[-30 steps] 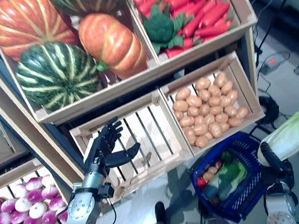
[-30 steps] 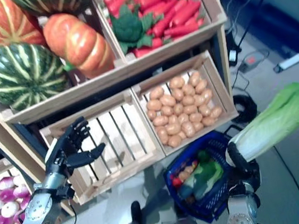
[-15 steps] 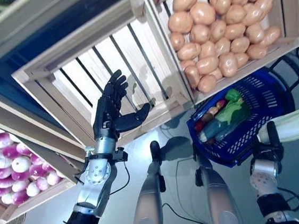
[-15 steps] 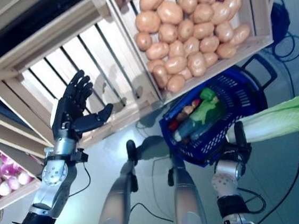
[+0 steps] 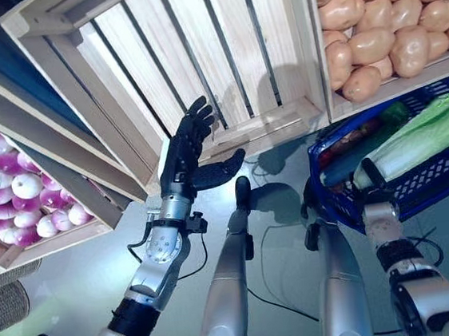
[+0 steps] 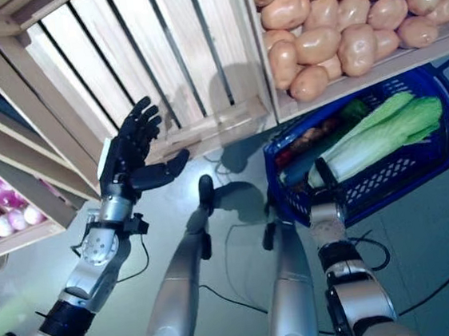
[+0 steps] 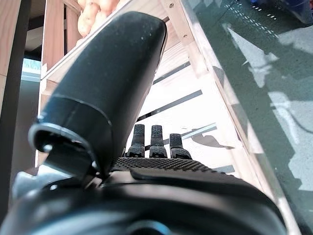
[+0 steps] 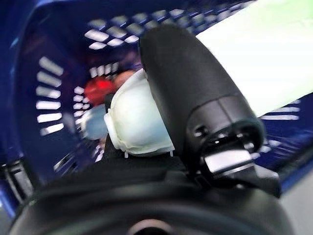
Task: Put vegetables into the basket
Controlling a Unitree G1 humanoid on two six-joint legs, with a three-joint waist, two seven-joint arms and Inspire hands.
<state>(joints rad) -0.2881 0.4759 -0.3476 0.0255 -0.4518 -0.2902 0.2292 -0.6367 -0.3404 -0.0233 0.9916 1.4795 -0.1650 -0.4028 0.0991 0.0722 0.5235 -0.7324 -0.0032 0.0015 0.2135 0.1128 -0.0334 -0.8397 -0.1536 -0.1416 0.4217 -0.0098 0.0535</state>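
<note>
A long napa cabbage (image 5: 423, 134) with a white stem and pale green leaves lies across the blue plastic basket (image 6: 388, 192) on the floor. My right hand (image 5: 367, 175) is shut on its stem end at the basket's near rim. In the right wrist view the thumb (image 8: 190, 93) curls over the white stem base (image 8: 139, 122), with the basket wall (image 8: 49, 93) and a red vegetable (image 8: 98, 90) behind. Other vegetables (image 6: 317, 136) lie under the cabbage. My left hand (image 5: 187, 152) is raised and open, holding nothing, before an empty wooden crate (image 5: 196, 50); its fingers (image 7: 151, 142) point at the slats.
A crate of potatoes (image 5: 378, 23) sits directly above the basket, its front edge overhanging it. A lower crate at the left holds purple-and-white turnips (image 5: 11, 198). A woven item (image 5: 2, 308) lies on the floor at far left.
The camera has tilted down toward the floor. My right hand has brought the cabbage from out at the right down into the basket. The left hand stays open by the empty crate.
</note>
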